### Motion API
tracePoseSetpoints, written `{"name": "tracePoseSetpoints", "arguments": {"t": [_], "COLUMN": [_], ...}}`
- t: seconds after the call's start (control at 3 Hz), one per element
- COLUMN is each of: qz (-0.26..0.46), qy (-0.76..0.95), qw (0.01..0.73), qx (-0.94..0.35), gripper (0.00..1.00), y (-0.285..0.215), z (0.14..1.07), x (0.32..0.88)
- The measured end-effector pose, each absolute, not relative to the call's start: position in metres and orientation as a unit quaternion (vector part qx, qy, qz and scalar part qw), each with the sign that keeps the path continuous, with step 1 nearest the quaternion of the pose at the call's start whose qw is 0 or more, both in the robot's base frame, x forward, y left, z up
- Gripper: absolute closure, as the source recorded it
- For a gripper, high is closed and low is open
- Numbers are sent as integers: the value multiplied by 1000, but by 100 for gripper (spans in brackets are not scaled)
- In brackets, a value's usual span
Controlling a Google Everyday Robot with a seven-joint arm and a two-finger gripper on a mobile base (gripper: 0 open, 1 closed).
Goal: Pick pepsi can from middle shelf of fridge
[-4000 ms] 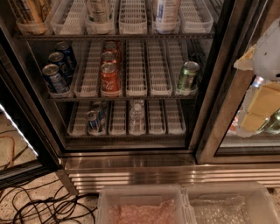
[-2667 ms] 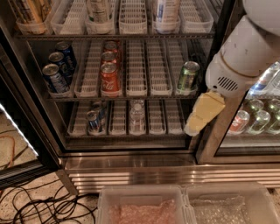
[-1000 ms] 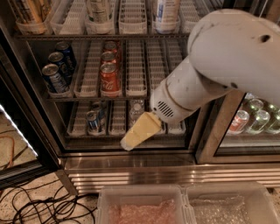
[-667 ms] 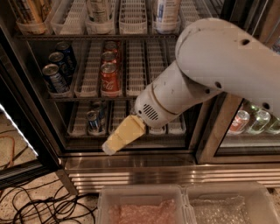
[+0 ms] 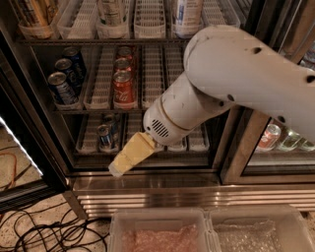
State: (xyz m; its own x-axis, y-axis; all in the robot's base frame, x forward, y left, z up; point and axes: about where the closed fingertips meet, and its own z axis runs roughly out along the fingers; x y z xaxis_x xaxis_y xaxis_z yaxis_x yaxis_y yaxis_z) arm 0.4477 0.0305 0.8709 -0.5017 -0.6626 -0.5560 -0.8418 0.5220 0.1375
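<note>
Three dark-blue pepsi cans stand in a row in the leftmost lane of the middle shelf, inside the open fridge. Red cola cans stand two lanes to the right. My white arm crosses the view from the right and hides the shelf's right part and the green can. My gripper, with yellowish fingers, points down-left in front of the lower shelf's edge, below and to the right of the pepsi cans and apart from them. It holds nothing that I can see.
Small cans stand on the lower shelf just behind the gripper. Bottles stand on the top tier. The ribbed steel base runs below. Two clear plastic bins sit at the bottom. Cables lie on the floor at left. Cans show behind the right glass door.
My arm has swung in from the right, across the fridge opening, to the left and down. It now covers the green can, and the gripper has reached the lower shelf's front.
</note>
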Motion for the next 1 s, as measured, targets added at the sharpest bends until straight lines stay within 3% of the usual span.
{"name": "tracePoseSetpoints", "arguments": {"t": [0.67,1.0], "qz": [214,224], "qy": [875,887], "qw": [239,233], "qx": [-363,-329], "gripper": [0,0], "y": [81,87], "z": [818,818], "x": [523,524]}}
